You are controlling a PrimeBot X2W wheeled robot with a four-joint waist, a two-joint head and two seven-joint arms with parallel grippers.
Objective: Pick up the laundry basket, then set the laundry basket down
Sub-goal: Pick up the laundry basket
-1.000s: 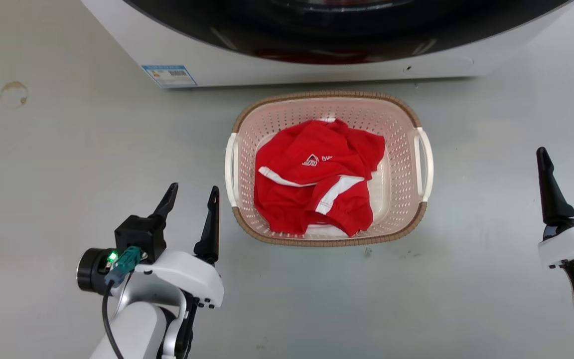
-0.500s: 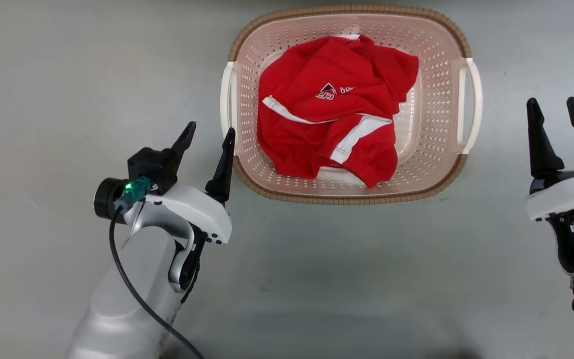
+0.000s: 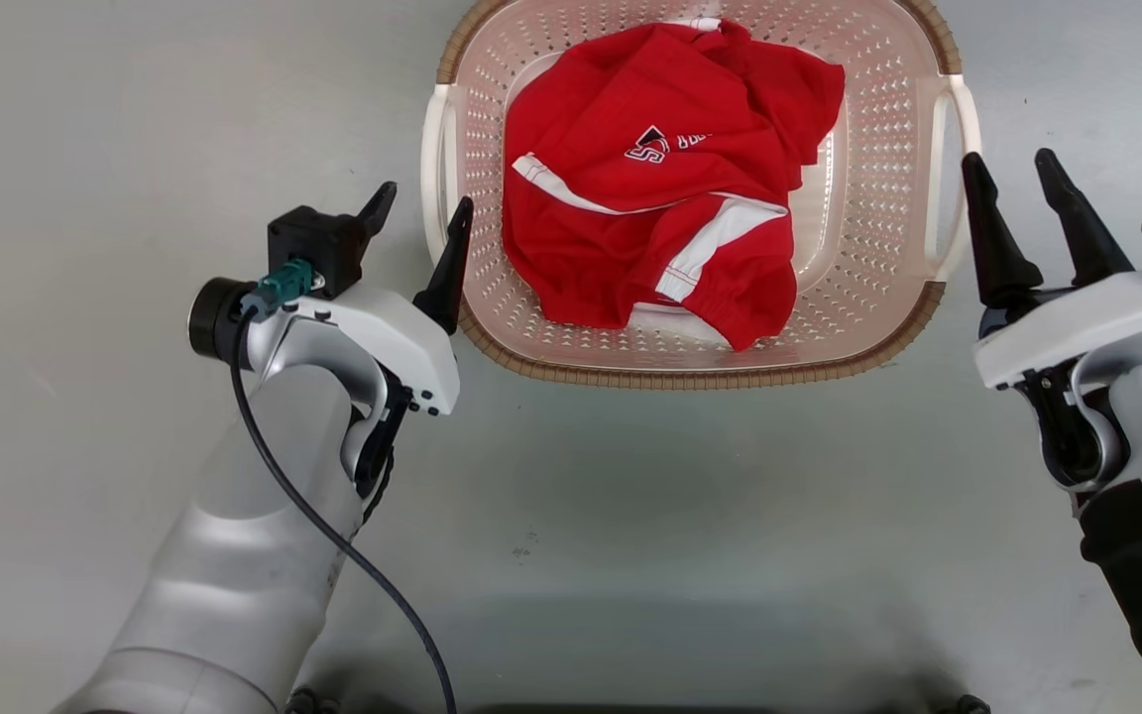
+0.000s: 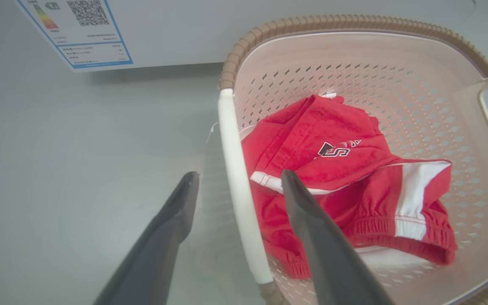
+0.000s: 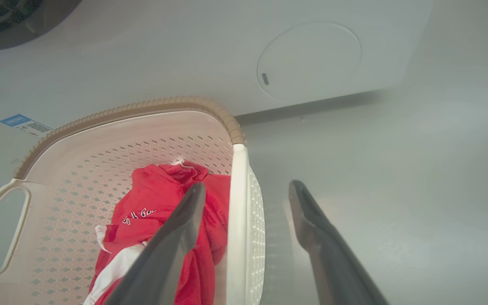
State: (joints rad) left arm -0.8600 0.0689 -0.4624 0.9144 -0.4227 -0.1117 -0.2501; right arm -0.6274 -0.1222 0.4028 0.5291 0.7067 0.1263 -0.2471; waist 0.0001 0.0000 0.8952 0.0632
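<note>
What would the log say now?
left gripper open at left handle | right gripper open at right handle | basket on floor, unlifted

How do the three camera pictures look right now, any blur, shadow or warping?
Head view: sharp, evenly lit, a broad soft shadow on the floor at the bottom. Left wrist view: the wide lens bows the laundry basket. Right wrist view: hazy, near fingers soft.

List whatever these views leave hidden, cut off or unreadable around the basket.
- Head view: the laundry basket loses its far rim to the top edge.
- Every view: the red garment covers part of its floor.
- Left wrist view: the washer label has print too small to read.
- Wrist views: whether the left gripper or the right gripper touches the basket cannot be told.
</note>
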